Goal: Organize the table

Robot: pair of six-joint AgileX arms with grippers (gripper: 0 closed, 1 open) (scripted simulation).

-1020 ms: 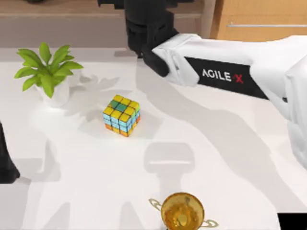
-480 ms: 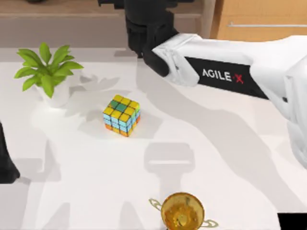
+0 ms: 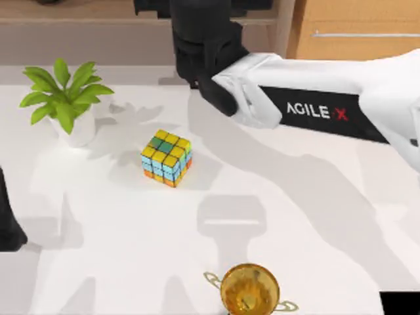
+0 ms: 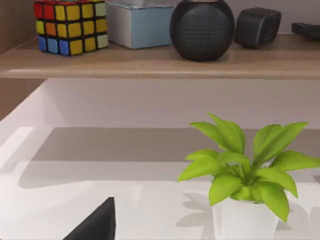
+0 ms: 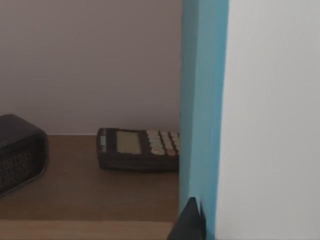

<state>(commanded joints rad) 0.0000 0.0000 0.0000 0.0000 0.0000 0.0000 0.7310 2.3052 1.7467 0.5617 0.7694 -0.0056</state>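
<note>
- At the back edge of the white surface (image 3: 315, 216), my right arm reaches toward the shelf (image 5: 90, 200); its pincer's state I cannot tell.
- A blue-and-white box (image 5: 235, 115) fills its wrist view, beside a calculator (image 5: 135, 149).
- My left arm sits parked at the left edge.

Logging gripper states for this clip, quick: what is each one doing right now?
Left gripper: parked at the table's left edge; cannot be told.
Right gripper: reaching over the table's far edge by the shelf; cannot be told.
</note>
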